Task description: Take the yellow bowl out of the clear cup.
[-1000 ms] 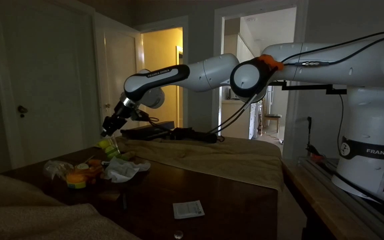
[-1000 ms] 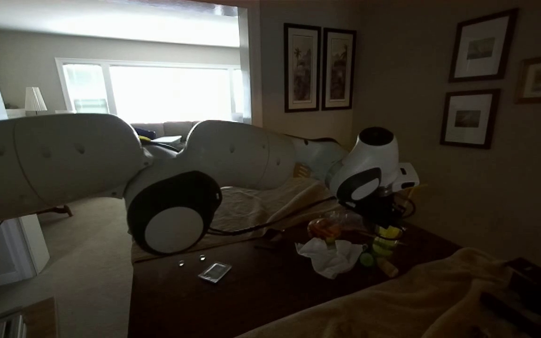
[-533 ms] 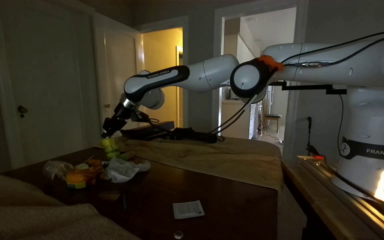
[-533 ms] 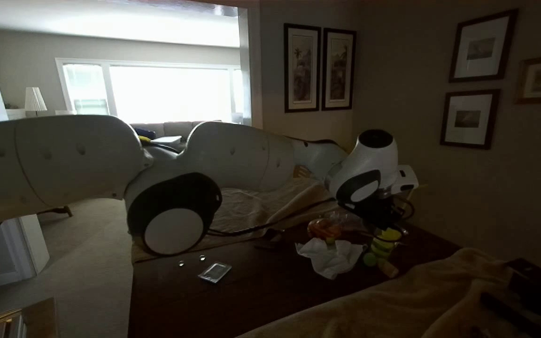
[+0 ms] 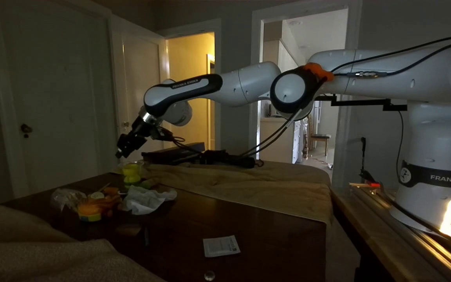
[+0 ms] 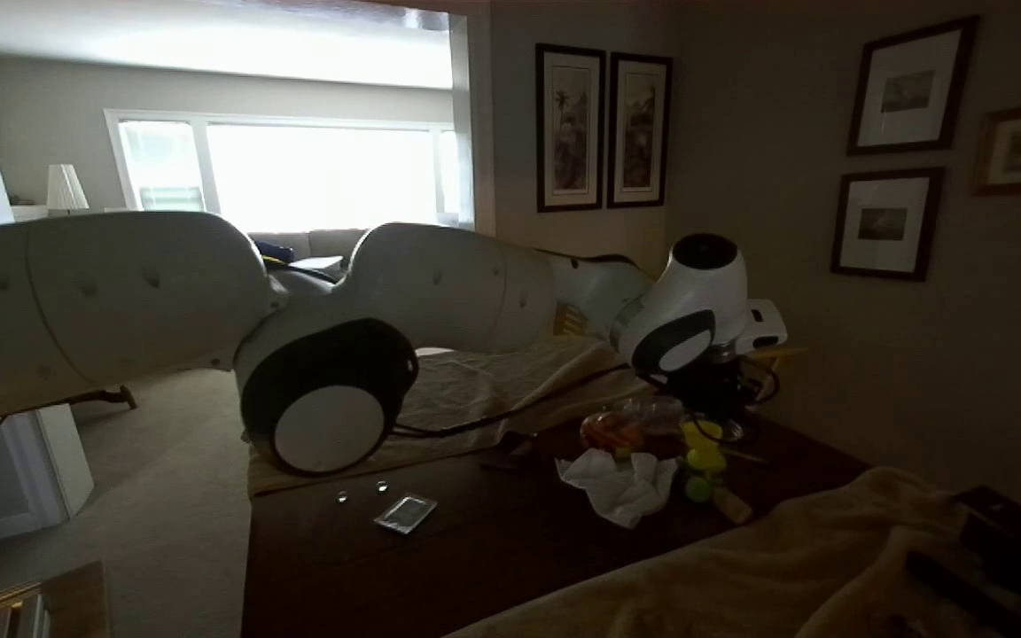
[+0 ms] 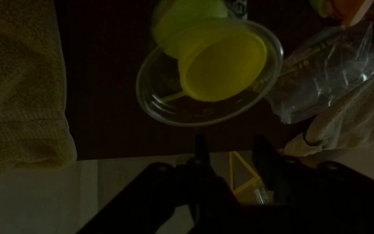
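Note:
The small yellow bowl (image 7: 226, 66) sits inside the clear cup (image 7: 187, 114) in the wrist view, its open mouth facing the camera and tilted. The cup's rim circles around it. The yellow bowl also shows in both exterior views (image 5: 131, 169) (image 6: 702, 434). A lighter green piece (image 7: 190, 16) lies under or behind it, seen partly through the cup. My gripper (image 7: 231, 141) is open, with nothing between its fingers. The fingertips are beyond the cup's rim on the table-edge side, apart from it. In an exterior view my gripper (image 5: 119, 154) hangs just above and beside the cup.
A crumpled white tissue (image 5: 143, 199), orange items (image 5: 98, 205) and a clear plastic bag (image 7: 330, 74) lie close by. A small wooden piece (image 6: 732, 506) is beside the green pieces. Tan towels (image 7: 21, 81) cover parts of the table. A flat packet (image 5: 221, 246) lies farther off.
My gripper dipped slightly, then rose and moved away from the cup. The yellow bowl and cup shifted away from my fingers, and the cup, tilted a second ago, stands more upright.

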`<state>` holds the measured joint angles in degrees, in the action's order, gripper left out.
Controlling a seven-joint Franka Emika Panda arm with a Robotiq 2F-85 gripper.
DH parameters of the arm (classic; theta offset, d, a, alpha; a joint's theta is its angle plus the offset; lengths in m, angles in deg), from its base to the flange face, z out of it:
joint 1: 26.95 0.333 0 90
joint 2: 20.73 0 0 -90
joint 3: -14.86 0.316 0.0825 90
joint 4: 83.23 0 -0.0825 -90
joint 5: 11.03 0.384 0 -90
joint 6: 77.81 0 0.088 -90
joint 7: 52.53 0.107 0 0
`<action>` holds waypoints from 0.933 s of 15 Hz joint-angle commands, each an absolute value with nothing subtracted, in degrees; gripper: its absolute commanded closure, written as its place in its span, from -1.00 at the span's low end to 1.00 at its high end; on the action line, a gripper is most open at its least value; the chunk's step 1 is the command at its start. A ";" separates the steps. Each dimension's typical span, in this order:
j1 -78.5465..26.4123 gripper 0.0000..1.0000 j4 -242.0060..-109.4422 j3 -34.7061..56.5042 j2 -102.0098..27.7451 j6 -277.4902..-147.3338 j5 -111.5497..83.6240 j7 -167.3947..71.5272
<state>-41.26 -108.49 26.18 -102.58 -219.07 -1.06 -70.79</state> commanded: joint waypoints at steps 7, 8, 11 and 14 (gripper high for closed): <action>-41.69 0.11 -108.32 24.79 -100.75 -218.93 -0.88 -66.70; -41.77 0.21 -108.31 24.44 -100.47 -218.22 -1.00 -65.96; -41.74 0.17 -108.68 23.40 -99.63 -216.01 -1.30 -63.94; -41.67 0.21 -109.12 22.89 -99.07 -212.91 -1.24 -62.50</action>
